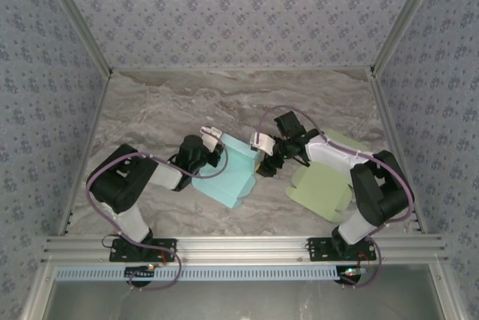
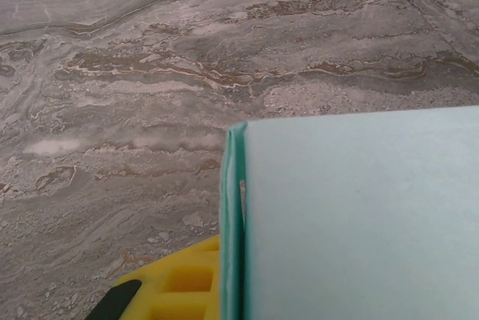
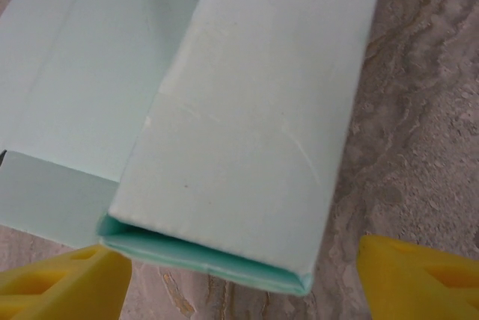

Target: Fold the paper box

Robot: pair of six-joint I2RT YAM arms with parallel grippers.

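Left gripper point(image 1: 197, 167) is seen at the 9 o'clock edge of the pale blue paper box point(image 1: 232, 174) and is judged to be pinching that edge. In the left wrist view one yellow finger point(image 2: 176, 286) lies pressed against the doubled edge of the paper, while its partner is hidden behind the blue panel, so the clamp itself is not seen directly. From above, this gripper's fingertips are lost under its dark wrist and cable. The right gripper point(image 3: 239, 268) is held spread wide at the box's 2 o'clock corner. Its yellow fingers point(image 3: 52, 286) are cut off by the lower frame edge at 7 and 5 o'clock, with the end of the flattened box between them and no grip made. That end, a thin slot between two layers, is made out from the right wrist camera, whereas the overhead view gives a plain blue shape lying near the middle of the marble table point(image 1: 165, 103). A pale green sheet point(image 1: 322, 189) is seen from above at the box's 3 o'clock, partly covered by the right arm; whether it touches the box cannot be told.
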